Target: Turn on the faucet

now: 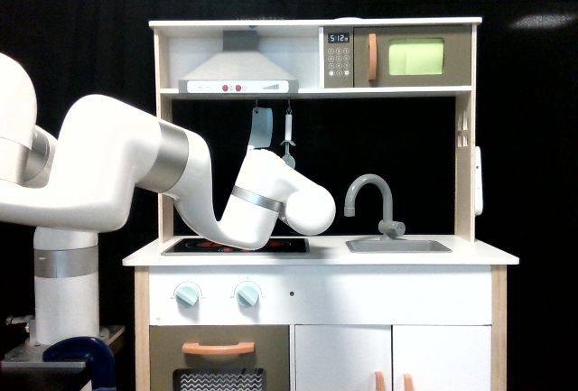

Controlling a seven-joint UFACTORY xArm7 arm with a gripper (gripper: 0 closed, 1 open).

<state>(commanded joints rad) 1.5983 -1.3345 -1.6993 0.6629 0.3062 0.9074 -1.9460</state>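
The faucet [372, 200] is a grey toy tap with an arched spout, standing at the back of the sink [398, 246] on the play kitchen's counter. Its small side lever [395, 227] sits at the base on the exterior view's right. My white arm [271, 203] reaches in from the exterior view's left over the stovetop, its rounded wrist end just left of the spout and apart from it. The gripper itself is hidden behind the wrist, so its fingers do not show.
A black stovetop [237, 246] lies under the arm. A toy cleaver and a pizza cutter hang from the shelf above the wrist. Range hood [237, 73] and microwave [411, 57] sit on top. Two mint knobs [188, 295] face front.
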